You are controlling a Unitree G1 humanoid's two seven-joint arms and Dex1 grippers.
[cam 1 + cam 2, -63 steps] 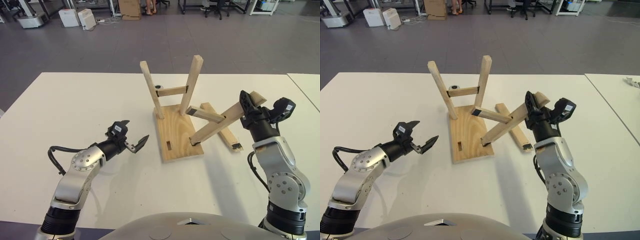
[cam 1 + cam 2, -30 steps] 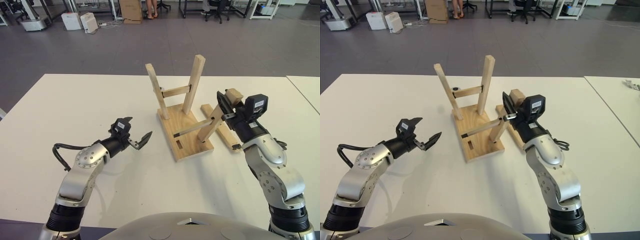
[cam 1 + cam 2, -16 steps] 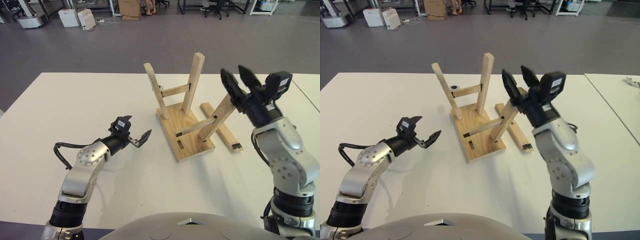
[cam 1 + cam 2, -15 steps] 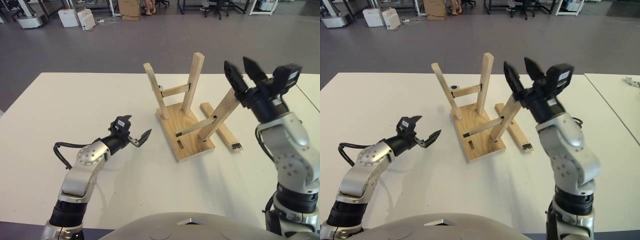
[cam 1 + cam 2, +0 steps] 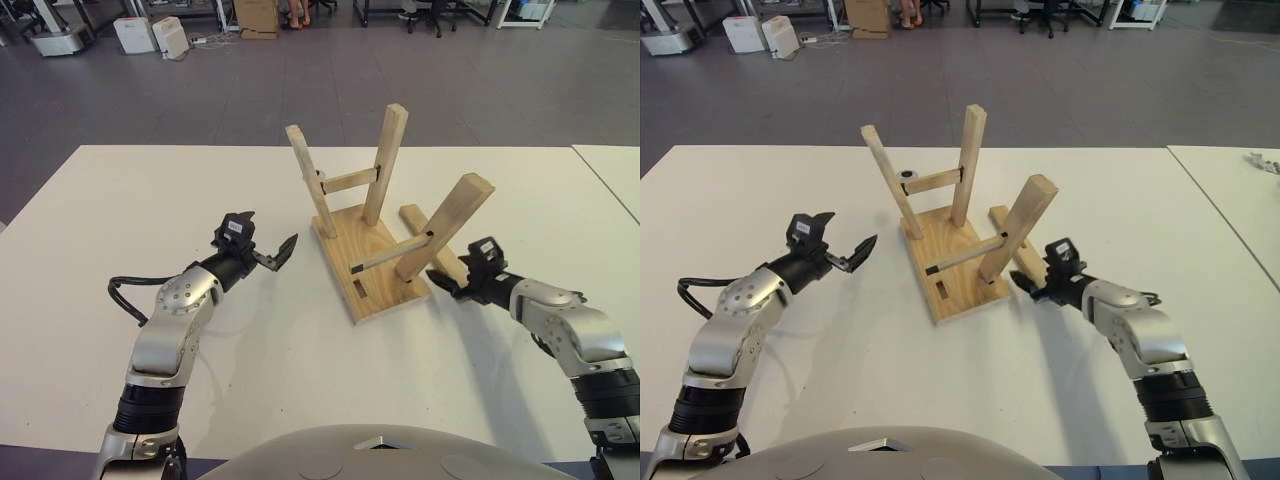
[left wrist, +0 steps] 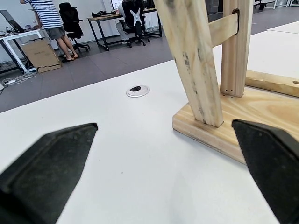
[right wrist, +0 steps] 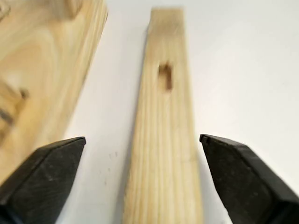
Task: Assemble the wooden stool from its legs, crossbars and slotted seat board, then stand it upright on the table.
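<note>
Sitting inverted, stool (image 5: 375, 272) holds three legs; fourth leg (image 7: 163, 140) lies loose on counter (image 5: 300, 400), right hand (image 5: 452, 285) spread astride; left hand (image 5: 270, 233) agape, empty.

four legs (image 5: 386, 160), perhaps two crossbars (image 5: 350, 181), one board (image 5: 385, 290)

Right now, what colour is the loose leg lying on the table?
The loose leg is pale natural wood; right wrist view.

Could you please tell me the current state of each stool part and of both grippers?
seat board: lying flat on the table, three legs standing in it.
back legs: slotted in, joined by a crossbar.
third leg: slotted in, leaning outward.
loose leg: flat on the table, not fitted.
left gripper: open, empty.
right gripper: open, straddling the loose leg.
</note>
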